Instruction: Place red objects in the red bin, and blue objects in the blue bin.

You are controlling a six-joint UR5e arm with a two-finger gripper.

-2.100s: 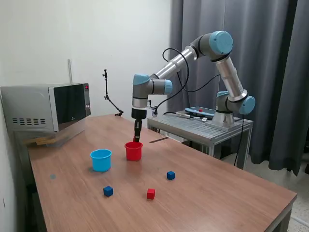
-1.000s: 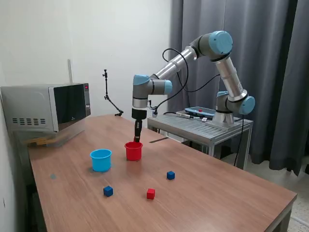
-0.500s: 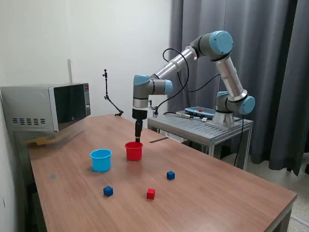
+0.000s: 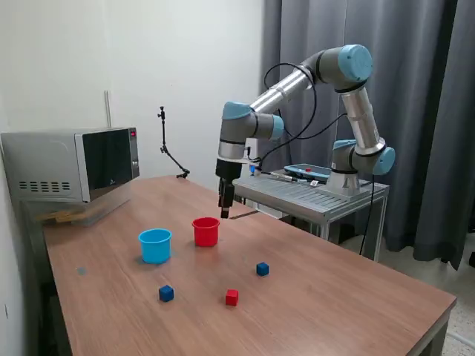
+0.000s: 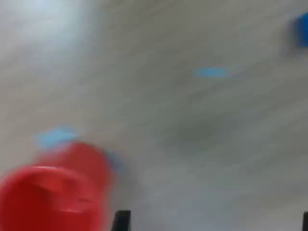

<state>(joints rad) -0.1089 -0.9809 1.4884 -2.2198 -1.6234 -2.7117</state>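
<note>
While the arm [image 4: 297,81] is reaching over the worktop [image 4: 334,297], the claw [image 4: 225,213] is hanging point-down above the wood, just to the exterior view's right of the red bin [image 4: 205,231] and a little higher than its rim. Nothing is showing between its tips, and they are apart: the exterior view shows only a thin dark shape, but the wrist view, though blurred, is catching the dark tips wide apart at the frame edge.

The red bin is standing upright near the middle of the worktop, with the blue bin [image 4: 155,245] just beside it on the exterior view's left, the two not touching. In the wrist view the red bin [image 5: 53,197] is filling one corner as a red smear, and its inside cannot be made out.

Well apart from the claw, toward the near edge, three cubes are lying on the wood: a red cube [image 4: 231,297] in the middle, one blue cube [image 4: 166,294] to the exterior view's left of it, and another blue cube [image 4: 262,269] to its right and slightly farther back. A blue blur [image 5: 302,30] is sitting at the wrist view's edge.

A microwave [image 4: 70,165] is standing at the worktop's far left corner.
</note>
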